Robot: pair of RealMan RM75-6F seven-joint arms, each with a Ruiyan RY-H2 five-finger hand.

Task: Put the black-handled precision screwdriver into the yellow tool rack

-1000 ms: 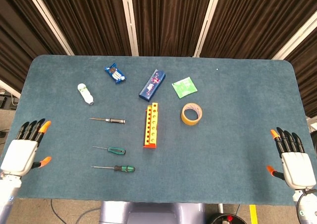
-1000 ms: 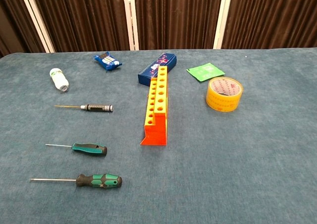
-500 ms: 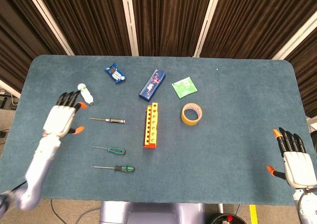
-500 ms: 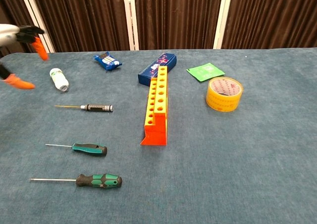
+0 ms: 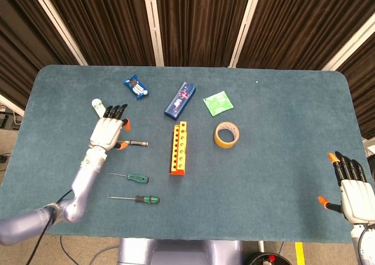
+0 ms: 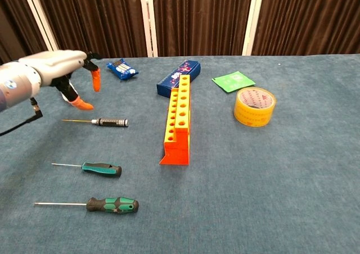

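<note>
My left hand [image 5: 107, 133] is hovering over the blue tabletop [image 5: 281, 118], fingers [image 6: 95, 81] spread and released, grasping nothing. In the head view it is covering the shaft of the black-handled precision screwdriver [image 6: 110, 122]; in the chest view the hand [image 6: 59, 68] is floating above and behind that tool, not touching it. The screwdriver is lying flat, handle pointing toward the yellow tool rack [image 5: 179, 147], thin shaft pointing away to my left. The rack is lying well to the right of the handle, a long yellow block with a row of round holes and an orange foot at its near end.

My right hand [image 5: 351, 189] is hovering above the tabletop's near right corner, fingers apart, holding nothing; only the head view is showing it.

Nearer to me than the black-handled driver, two more drivers are lying parallel: a small green-handled screwdriver [image 5: 137, 178] and, closest, a green-and-black screwdriver [image 5: 147, 200]. Just behind my left fingers a small white bottle [image 5: 98, 106] is lying on its side, partly hidden. Further back are sitting a blue snack packet [image 5: 136, 87], a long blue box [image 5: 180, 100] and a green sachet [image 5: 218, 103]; each is carrying printing, but I am finding it too small to read. A roll of yellow tape [image 5: 226, 134] is lying flat to the right of the rack, faint marks on its inner core also unreadable.
</note>
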